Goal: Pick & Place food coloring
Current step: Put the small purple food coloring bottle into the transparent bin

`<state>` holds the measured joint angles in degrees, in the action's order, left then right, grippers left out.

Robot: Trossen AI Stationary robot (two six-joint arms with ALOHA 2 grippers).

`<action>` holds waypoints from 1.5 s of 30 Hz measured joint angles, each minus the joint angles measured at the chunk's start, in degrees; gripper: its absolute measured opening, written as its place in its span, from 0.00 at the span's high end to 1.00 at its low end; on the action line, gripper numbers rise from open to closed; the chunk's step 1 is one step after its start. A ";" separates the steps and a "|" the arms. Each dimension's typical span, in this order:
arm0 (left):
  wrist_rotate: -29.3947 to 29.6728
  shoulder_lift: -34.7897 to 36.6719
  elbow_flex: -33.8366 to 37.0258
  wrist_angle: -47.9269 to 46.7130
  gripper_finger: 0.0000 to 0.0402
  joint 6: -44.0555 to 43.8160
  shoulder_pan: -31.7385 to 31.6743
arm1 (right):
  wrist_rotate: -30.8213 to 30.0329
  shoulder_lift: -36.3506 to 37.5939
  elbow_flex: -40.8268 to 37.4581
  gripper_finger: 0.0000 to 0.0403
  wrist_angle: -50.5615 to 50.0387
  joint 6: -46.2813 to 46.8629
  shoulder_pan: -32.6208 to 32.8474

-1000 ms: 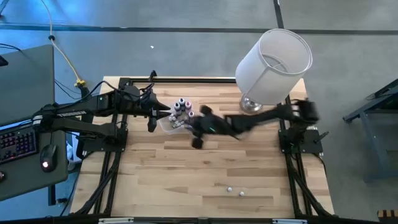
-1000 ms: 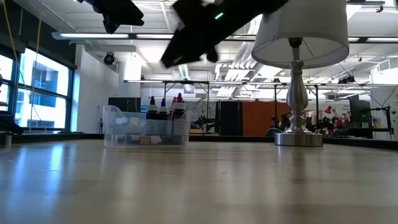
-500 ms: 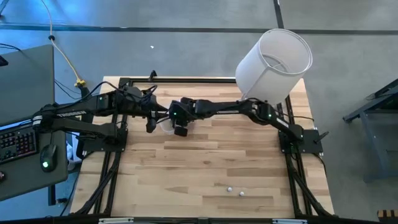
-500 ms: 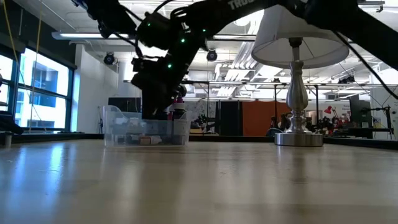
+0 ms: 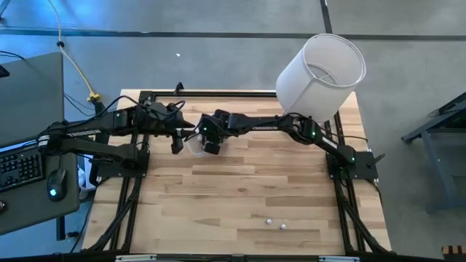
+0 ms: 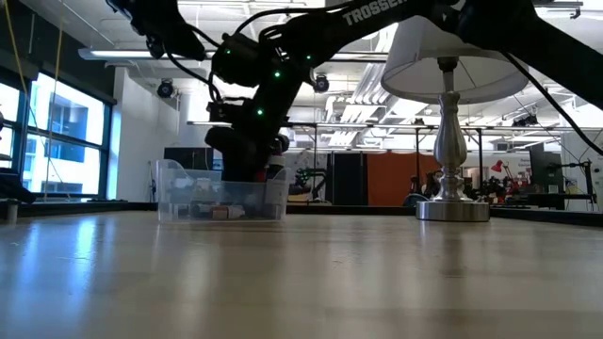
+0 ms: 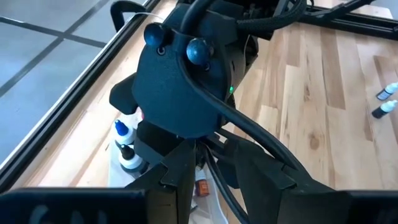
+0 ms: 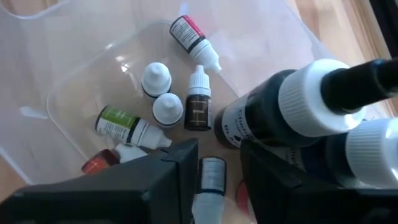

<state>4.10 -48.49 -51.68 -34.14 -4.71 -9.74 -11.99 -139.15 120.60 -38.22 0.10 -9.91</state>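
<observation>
A clear tub (image 5: 192,146) stands at the table's far left and holds the food coloring. Several small white-capped bottles (image 8: 155,102) lie on its floor, and bigger dark bottles with white caps (image 8: 280,112) stand in it. My right gripper (image 8: 219,155) reaches down into the tub (image 6: 221,193) from above and is open. One small bottle (image 8: 211,177) shows between its fingers. My left gripper (image 5: 178,136) hovers open just left of the tub, above table height, with nothing in it. Two more small bottles (image 5: 269,218) (image 5: 283,225) stand on the table near its front edge. My right gripper has a small white-capped bottle (image 8: 211,177) in the gap between its fingers, pointing down into the tub. The gap looks wider than the bottle. Whether either finger touches it, I cannot tell.
A table lamp with a big white shade (image 5: 320,73) stands at the far right on a metal base (image 6: 452,209). The right arm (image 7: 186,74) fills the space just in front of my left gripper. Bare wood stretches across the middle and near side of the table (image 5: 240,189).
My right gripper has come down, tipped steeply downward and sunk into the clear tub. Over the last half second it has nearly stood still there. The tub has stayed in place.
</observation>
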 joint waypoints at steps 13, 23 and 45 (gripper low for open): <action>-0.46 0.07 -0.09 0.22 0.72 -0.09 0.02 | 1.51 4.59 3.07 0.68 -7.54 -4.02 3.12; -1.65 -0.02 -0.04 0.00 0.72 -0.04 0.02 | 13.98 18.25 3.56 0.72 -36.51 -2.20 12.95; -3.15 -0.01 -0.04 2.82 0.72 -3.28 0.02 | 18.63 37.00 -47.60 0.72 -2.75 34.43 41.33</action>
<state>0.95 -48.50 -51.72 -31.32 -7.99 -9.72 6.64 -102.15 72.99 -40.97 34.53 31.42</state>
